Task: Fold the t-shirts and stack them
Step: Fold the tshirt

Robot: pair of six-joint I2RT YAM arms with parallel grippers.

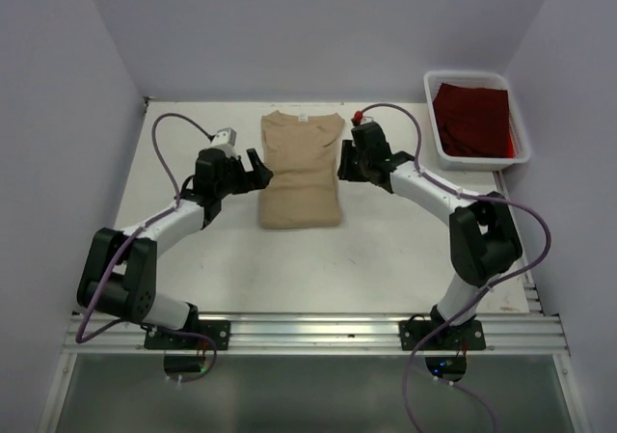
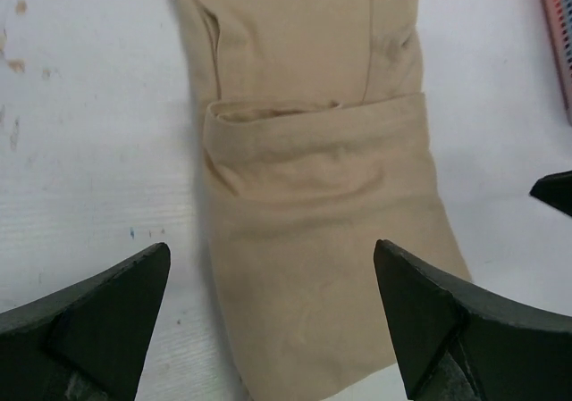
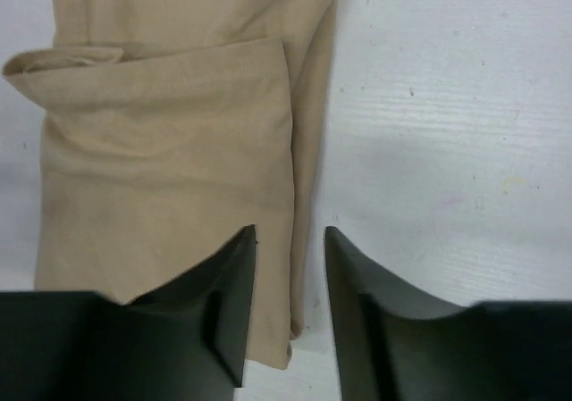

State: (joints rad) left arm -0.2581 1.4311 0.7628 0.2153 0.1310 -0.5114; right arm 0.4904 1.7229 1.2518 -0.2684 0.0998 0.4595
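Observation:
A tan t-shirt [image 1: 300, 171] lies flat on the white table, folded into a long narrow strip with its white neck label at the far end. My left gripper [image 1: 258, 170] is open at its left edge; in the left wrist view the shirt [image 2: 322, 240] lies under the wide-open jaws of the left gripper [image 2: 271, 267]. My right gripper [image 1: 342, 162] is at the shirt's right edge. In the right wrist view its jaws stand a little apart [image 3: 290, 240], astride the edge of the shirt [image 3: 170, 151]. A dark red t-shirt [image 1: 470, 120] lies in the bin.
A white plastic bin [image 1: 522, 129] stands at the back right corner of the table [image 1: 386, 250]. Grey walls close in the left, back and right sides. A metal rail [image 1: 318, 329] runs along the near edge.

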